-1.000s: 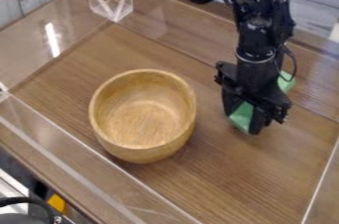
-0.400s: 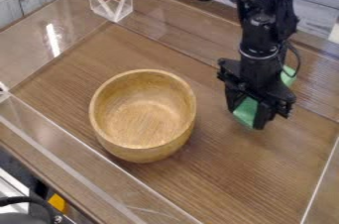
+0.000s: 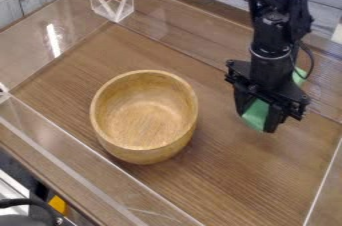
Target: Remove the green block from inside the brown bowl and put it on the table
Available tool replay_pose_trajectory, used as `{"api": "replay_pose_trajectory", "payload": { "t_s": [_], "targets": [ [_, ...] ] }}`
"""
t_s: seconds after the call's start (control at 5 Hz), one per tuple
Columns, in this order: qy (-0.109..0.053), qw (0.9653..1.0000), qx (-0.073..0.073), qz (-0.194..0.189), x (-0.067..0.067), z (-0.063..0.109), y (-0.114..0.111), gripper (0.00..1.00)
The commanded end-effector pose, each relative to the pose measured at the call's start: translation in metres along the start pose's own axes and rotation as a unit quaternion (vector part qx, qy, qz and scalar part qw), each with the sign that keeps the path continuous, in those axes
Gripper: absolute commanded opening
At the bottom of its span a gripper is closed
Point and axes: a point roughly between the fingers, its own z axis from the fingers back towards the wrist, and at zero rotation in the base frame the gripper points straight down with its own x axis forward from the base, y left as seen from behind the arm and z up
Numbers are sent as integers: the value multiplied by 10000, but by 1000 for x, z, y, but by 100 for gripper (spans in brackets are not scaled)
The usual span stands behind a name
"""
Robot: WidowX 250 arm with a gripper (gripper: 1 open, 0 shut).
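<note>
1. The small flat matte-green block [image 3: 257, 115] sits clenched between the black jaws of the robot arm's gripper [image 3: 263, 120], which points straight down over the brown wood-grain worktop [image 3: 147, 185], well to the right of the round light-brown wooden bowl [image 3: 144, 115]
2. Holding the block upright, pinched across its thin faces, looks like a sensible way to carry it clear of the bowl's thick rim, and it leaves the lower end free to meet the worktop first
3. The bowl is empty, its grained inside fully visible, so the removal half of the task looks done; what seems left is lowering and letting go
4. The chosen spot is bare planking, apart from the bowl and near the low clear plastic wall [image 3: 327, 185] on the right, which probably gives room to release without knocking anything
5. The jaws cover most of the block; green shows between them and also behind the gripper, at its upper right
6. Whether the block's lower end touches the worktop or hangs just above it cannot be told from this single view
7. The arm's upper part is cut off by the top edge
</note>
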Motion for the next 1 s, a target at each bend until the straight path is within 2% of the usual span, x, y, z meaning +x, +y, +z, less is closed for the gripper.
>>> {"api": "replay_pose_trajectory", "payload": {
  "t_s": [0.0, 0.4, 0.8],
  "targets": [
    [-289, 9996, -42, 65, 1, 18, -8, 0],
    [-139, 9987, -149, -463, -18, 22, -9, 0],
    [-80, 9999, -116, 98, -29, 11, -17, 0]
  ]
}}
